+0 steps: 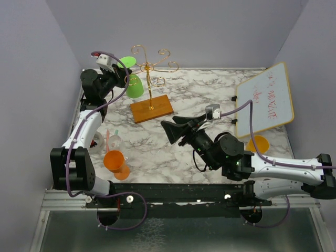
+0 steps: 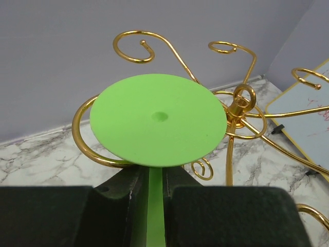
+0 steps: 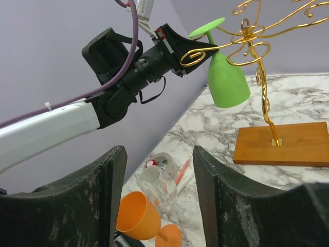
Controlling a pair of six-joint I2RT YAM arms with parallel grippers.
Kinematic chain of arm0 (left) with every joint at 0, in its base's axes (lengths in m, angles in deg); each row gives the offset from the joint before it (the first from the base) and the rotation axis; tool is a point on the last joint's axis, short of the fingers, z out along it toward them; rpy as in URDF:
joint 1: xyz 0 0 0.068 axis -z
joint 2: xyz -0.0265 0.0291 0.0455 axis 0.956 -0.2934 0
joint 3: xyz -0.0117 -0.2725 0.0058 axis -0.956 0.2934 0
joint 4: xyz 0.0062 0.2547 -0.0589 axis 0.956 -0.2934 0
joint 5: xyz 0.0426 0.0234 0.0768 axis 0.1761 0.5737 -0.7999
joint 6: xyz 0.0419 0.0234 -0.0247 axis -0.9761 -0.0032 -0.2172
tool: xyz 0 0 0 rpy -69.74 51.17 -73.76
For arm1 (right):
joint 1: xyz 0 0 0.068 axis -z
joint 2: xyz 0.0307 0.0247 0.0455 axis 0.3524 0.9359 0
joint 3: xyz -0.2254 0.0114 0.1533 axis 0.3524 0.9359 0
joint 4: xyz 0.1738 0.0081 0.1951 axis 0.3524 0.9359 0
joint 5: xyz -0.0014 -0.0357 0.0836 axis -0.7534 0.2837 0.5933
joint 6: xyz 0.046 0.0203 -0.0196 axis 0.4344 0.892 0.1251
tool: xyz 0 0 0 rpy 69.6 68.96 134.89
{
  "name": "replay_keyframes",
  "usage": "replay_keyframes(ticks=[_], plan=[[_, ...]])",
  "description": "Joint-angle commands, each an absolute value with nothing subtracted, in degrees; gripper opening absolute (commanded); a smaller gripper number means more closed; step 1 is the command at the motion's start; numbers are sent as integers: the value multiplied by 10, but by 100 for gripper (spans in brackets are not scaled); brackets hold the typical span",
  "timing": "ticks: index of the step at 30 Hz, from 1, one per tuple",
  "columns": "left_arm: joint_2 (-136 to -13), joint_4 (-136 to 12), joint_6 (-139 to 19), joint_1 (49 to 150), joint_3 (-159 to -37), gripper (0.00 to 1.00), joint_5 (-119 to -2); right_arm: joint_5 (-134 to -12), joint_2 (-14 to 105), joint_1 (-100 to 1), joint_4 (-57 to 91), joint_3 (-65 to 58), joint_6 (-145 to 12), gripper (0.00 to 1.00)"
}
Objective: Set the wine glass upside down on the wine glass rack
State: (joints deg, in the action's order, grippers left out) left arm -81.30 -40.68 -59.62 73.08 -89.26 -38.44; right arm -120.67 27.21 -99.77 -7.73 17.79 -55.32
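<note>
Upper left of the overhead view, the left gripper (image 1: 125, 72) has its fingers pinched nearly shut on the stem of the green wine glass (image 1: 135, 85), and the glass is inverted: foot on top, bowl hanging below. It sits at the left-hand scroll arm of the rack (image 1: 151, 90), well above the wooden base.

The relation that matters is stem to curl. From the left wrist, the glass (image 2: 158, 119) reaches straight out ahead of the fingers, its flat foot spread over a gold loop on the left of the rack (image 2: 239, 100). From the right wrist, the long axis of the glass (image 3: 226, 80) runs close to vertical, leaning slightly, with a gold curl crossing at stem height just beside the left gripper (image 3: 201, 45). My judgement is that the foot has to end up resting on that curl before letting go.

The right gripper (image 1: 169, 131) hangs mid-table, jaws wide apart and holding nothing, well away from the rack, so the left arm is the one placed for this.

Whether the stem is already inside the loop is not clear, since the foot covers that spot from the left wrist. Lower in the right-wrist frame an orange glass (image 3: 136, 213) and a clear one lie partly behind the right fingers
</note>
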Motion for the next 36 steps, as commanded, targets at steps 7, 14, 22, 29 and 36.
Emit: replay_keyframes(ticks=[7,14,22,29,36], plan=[[-830,-406,-580,747,-914,0,-465,-1217,282,-1001,-46,165,-527,60],[-832,-405,-554,750,-909,0,-506,-1225,269,-1001,-45,174,-521,60],[-822,-401,-541,752,-895,0,-553,-1229,257,-1001,-47,185,-517,60],[-812,-400,-546,752,-886,0,-571,-1227,251,-1001,-50,191,-513,60],[-790,-398,-549,753,-865,0,-615,-1225,247,-1001,-51,197,-508,60]])
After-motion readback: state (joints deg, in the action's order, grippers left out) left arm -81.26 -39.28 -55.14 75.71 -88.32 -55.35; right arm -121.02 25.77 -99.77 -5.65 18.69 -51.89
